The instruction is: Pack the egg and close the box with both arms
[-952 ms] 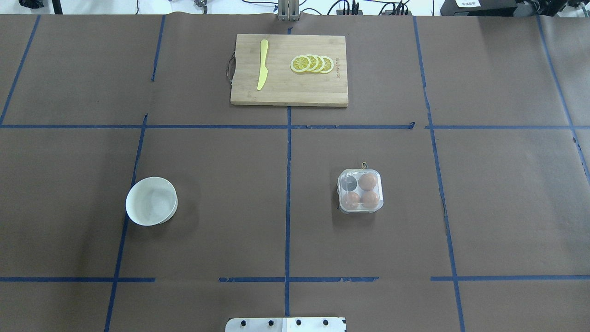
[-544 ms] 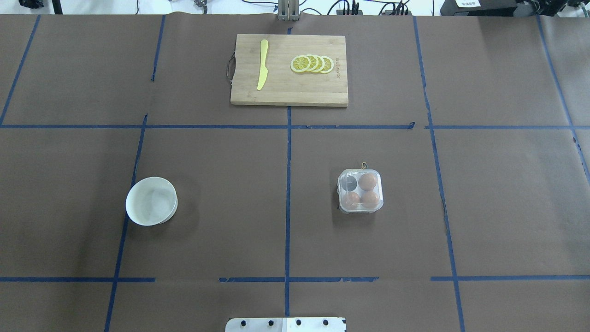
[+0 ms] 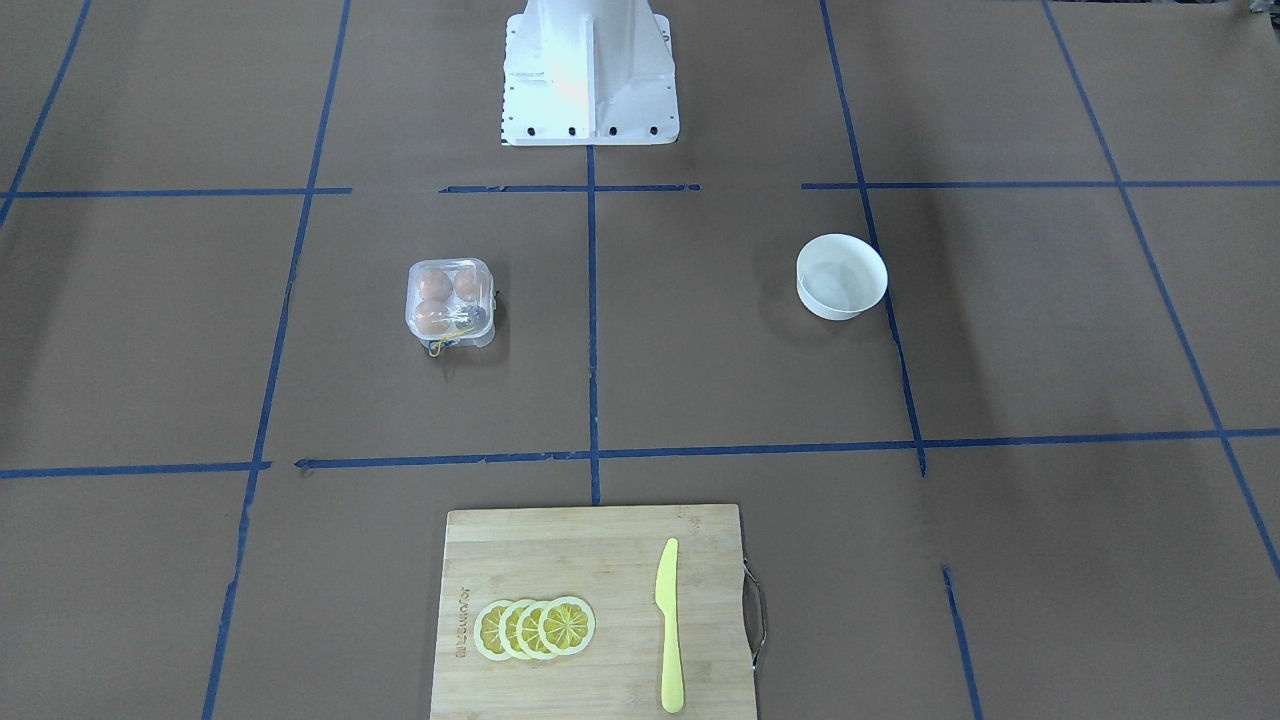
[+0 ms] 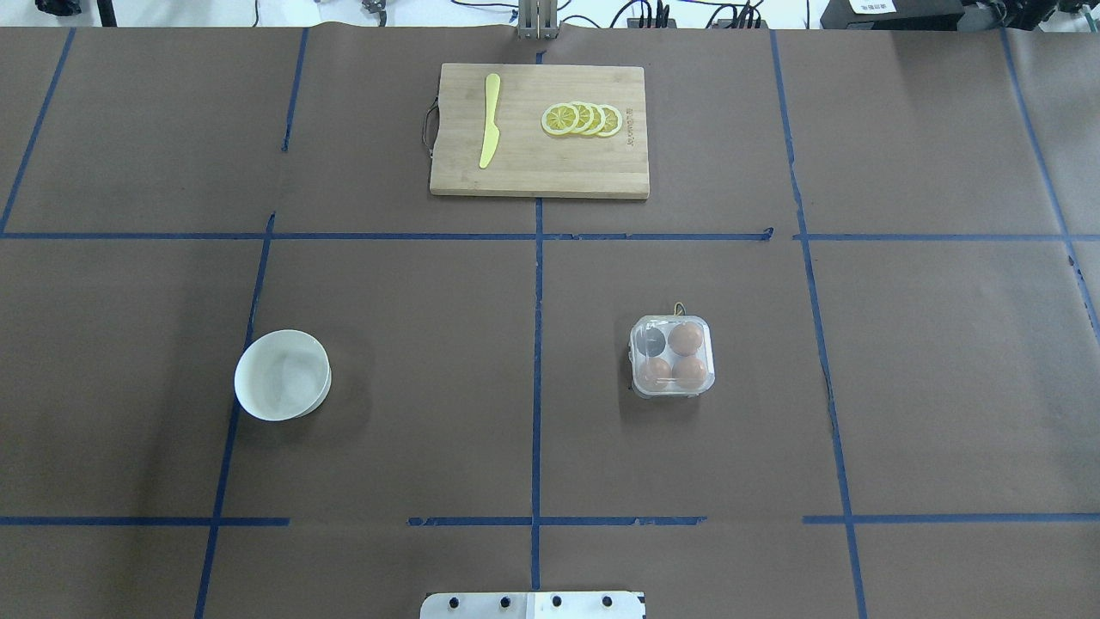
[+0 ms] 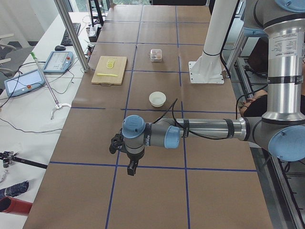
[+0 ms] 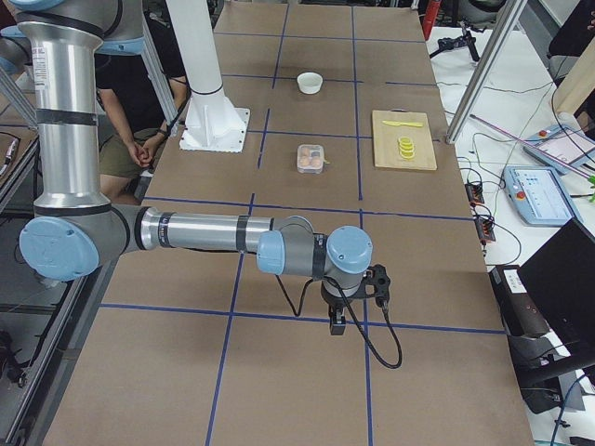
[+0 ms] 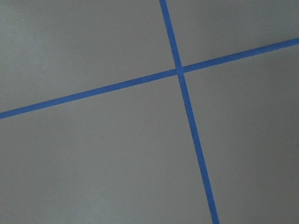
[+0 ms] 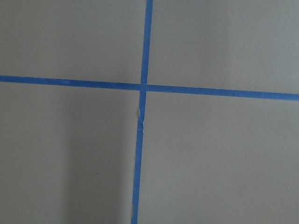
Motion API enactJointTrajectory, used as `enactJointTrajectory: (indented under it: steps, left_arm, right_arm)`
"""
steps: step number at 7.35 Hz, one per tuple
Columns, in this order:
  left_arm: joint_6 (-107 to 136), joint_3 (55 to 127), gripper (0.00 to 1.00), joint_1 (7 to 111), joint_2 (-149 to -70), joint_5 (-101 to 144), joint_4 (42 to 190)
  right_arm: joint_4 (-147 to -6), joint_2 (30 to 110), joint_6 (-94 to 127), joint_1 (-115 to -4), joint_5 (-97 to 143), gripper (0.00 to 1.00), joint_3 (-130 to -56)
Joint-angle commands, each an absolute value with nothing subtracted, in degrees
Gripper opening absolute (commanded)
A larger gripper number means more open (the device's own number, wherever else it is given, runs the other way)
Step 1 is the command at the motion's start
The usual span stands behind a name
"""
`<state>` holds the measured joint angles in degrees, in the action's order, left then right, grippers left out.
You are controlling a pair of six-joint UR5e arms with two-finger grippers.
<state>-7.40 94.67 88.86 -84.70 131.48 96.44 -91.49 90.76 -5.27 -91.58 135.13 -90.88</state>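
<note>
The clear box (image 4: pixel 670 357) stands on the table right of centre and also shows in the front view (image 3: pixel 449 300). It holds three brown eggs (image 4: pixel 685 338), (image 4: pixel 656 371), (image 4: pixel 690 370); the fourth cell (image 4: pixel 653 341) looks dark. Its lid seems to lie flat over the cells. A yellow string (image 3: pixel 440 345) hangs at its far side. The left gripper (image 5: pixel 131 169) hangs over the table's left end, far from the box. The right gripper (image 6: pixel 337 325) hangs over the right end. I cannot tell whether either is open or shut. Both wrist views show only brown paper and blue tape.
A white bowl (image 4: pixel 283 375) stands left of centre and looks empty. A wooden cutting board (image 4: pixel 601 172) at the far middle carries lemon slices (image 4: pixel 582 119) and a yellow knife (image 4: pixel 490 120). The white base block (image 3: pixel 588 70) is at the robot's edge. A seated person (image 6: pixel 149 111) is beside the base.
</note>
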Motion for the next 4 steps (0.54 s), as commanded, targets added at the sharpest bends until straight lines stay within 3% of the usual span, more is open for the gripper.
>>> enactJointTrajectory:
  steps: [1, 4]
  left_arm:
    - [-7.0, 95.0, 1.00, 88.9, -84.7, 131.5, 96.5]
    - [-2.5, 95.1, 1.00, 88.9, -84.7, 131.4, 96.5]
  right_arm:
    - [-91.4, 90.8, -5.2, -91.6, 135.2, 1.00, -91.0]
    - [-91.4, 90.8, -5.2, -91.6, 135.2, 1.00, -90.9]
